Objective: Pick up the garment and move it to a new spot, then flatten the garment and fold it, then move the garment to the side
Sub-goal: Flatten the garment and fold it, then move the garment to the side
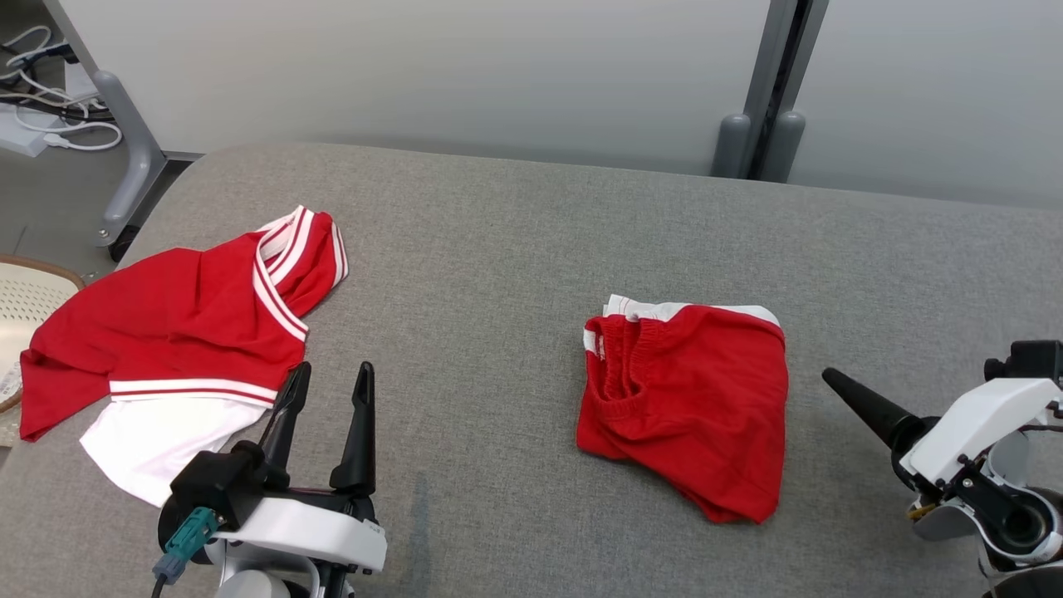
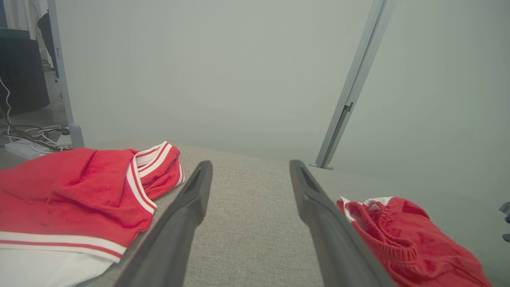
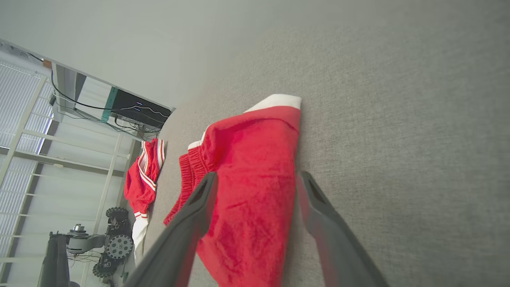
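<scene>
Left of right gripper (image 1: 839, 389), folded garment (image 1: 689, 407)

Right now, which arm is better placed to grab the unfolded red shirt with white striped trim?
Left, probably. The open left gripper sits beside the red shirt at its hem; the right gripper, also open, is across the grey fabric table, by the folded red shorts.

Grey fabric-covered table (image 1: 515, 249) across the foreground. On its left part, crumpled and unfolded: a red jersey (image 1: 166, 324) with white stripes and a white panel. Behind, pale partition panels (image 1: 415, 66) joined by a grey metal post (image 1: 776, 83). Far left, off the table: a grey frame leg (image 1: 137, 166), tangled cables (image 1: 50, 106) on the floor, and a cream perforated object with a brown rim (image 1: 33, 299), cut off by the edge.
</scene>
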`<state>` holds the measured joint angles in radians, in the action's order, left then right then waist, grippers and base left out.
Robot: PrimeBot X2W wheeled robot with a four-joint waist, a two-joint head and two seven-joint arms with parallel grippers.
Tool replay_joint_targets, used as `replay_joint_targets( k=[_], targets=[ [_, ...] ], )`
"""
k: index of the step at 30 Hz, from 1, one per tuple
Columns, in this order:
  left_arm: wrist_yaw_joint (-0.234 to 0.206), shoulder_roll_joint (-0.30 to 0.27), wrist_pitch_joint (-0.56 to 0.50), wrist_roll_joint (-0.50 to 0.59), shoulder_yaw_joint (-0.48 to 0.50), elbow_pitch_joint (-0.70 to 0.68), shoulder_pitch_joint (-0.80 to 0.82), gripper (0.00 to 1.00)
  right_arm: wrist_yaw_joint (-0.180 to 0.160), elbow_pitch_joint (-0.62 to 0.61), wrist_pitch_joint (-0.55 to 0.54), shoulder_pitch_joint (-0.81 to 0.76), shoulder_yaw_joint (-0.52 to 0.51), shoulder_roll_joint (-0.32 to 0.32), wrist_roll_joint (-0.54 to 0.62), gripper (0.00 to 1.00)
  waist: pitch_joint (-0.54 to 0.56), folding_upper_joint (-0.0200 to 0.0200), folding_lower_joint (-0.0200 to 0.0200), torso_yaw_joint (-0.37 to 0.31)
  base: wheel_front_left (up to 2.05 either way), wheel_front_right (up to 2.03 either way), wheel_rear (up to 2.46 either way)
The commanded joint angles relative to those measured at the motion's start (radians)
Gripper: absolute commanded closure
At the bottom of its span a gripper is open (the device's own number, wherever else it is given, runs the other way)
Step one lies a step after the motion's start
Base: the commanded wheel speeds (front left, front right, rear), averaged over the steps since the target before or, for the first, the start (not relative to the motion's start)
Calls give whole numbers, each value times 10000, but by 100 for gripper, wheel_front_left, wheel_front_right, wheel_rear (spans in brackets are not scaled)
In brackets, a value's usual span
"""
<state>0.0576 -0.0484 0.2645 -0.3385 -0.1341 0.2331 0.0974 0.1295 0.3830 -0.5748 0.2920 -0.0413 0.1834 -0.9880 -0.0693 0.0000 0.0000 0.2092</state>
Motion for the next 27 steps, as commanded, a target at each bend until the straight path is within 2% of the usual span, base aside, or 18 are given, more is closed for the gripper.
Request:
replay_joint_targets(
  k=[1, 10, 19, 27],
  targets=[
    [22, -36, 23, -2, 16, -26, 63, 0, 24, 95, -67, -77, -53, -94, 59, 0, -27, 0, 0, -20, 0, 0, 0],
    [46, -38, 23, -20, -44, 11, 228, 0, 24, 1317, -1058, 583, -651, -664, 863, 0, -245, 0, 0, 119, 0, 0, 0],
    [-85, -36, 23, -226, -178, -25, 282, 0, 24, 2645, -2431, 1665, -1183, -849, 1891, 0, -346, 0, 0, 407, 0, 0, 0],
    [-134, -35, 23, -314, -203, -80, 307, 0, 23, 3342, -2848, 2178, -1697, -1048, 2490, 0, -463, 0, 0, 596, 0, 0, 0]
  ],
)
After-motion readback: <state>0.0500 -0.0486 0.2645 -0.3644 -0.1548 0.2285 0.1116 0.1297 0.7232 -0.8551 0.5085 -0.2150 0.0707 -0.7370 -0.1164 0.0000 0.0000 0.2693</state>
